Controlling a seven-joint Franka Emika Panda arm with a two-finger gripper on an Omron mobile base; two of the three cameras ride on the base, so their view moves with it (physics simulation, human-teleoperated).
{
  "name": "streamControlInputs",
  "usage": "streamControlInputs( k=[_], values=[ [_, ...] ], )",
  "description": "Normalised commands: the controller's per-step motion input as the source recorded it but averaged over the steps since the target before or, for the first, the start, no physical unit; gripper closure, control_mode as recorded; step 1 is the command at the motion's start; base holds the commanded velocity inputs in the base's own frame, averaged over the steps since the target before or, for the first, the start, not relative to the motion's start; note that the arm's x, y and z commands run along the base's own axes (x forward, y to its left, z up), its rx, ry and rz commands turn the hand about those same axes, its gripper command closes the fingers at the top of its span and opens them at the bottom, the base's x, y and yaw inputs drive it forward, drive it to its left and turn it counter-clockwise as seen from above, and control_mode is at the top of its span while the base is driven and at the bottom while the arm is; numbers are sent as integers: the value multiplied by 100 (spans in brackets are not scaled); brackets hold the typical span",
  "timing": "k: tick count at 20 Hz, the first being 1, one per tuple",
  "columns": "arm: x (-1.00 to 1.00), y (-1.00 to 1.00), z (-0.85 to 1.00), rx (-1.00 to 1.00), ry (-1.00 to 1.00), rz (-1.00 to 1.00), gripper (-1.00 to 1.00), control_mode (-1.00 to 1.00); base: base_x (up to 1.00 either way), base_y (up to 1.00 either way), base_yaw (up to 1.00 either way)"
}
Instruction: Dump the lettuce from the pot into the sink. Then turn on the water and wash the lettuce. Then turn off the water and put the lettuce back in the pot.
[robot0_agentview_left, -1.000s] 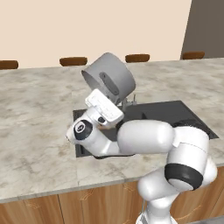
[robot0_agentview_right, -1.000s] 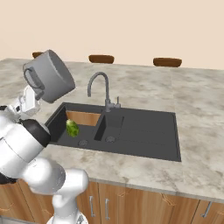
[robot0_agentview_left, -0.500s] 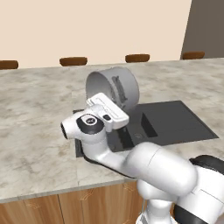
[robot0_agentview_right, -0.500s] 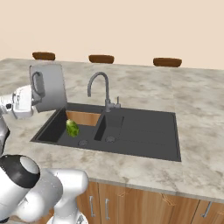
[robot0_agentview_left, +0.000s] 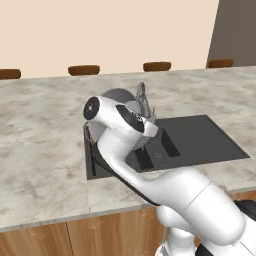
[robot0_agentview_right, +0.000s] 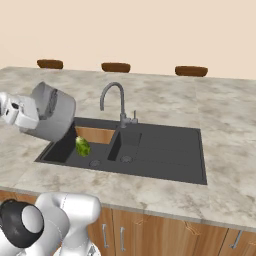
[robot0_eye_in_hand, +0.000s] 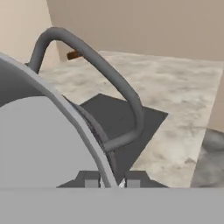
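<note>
Gripping the stockpot (robot0_agentview_right: 54, 114) by its rim, the gripper (robot0_eye_in_hand: 111, 180) pinches its fingers closed and holds it tilted above the sink (robot0_agentview_right: 165, 150). Lettuce (robot0_agentview_right: 82, 146) lies in the left basin, at four o'clock from the pot, left of the gooseneck faucet (robot0_agentview_right: 114, 100).

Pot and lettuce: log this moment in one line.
pot: tilted, gripped at rim | gripper: shut on pot | lettuce: in sink | faucet: dry

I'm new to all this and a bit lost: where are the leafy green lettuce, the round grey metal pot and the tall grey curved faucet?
leafy green lettuce (robot0_agentview_right: 82, 146): right base view, middle of the head.
round grey metal pot (robot0_agentview_right: 57, 116): right base view, outer side wall.
tall grey curved faucet (robot0_agentview_right: 112, 87): right base view, top of the arch.
</note>
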Motion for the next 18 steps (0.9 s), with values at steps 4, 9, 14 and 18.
streamControlInputs(
  k=[4, 9, 14, 18],
  values=[
    [-13, 0, -15, 45, 41, 26, 100, -100, 0, 0, 0],
    [-12, 0, -47, 42, 36, 26, 100, -100, 0, 0, 0],
    [-6, 0, -56, 38, 27, 26, 100, -100, 0, 0, 0],
    [0, 0, -53, 30, 20, 20, 100, -100, 0, 0, 0]
  ],
)
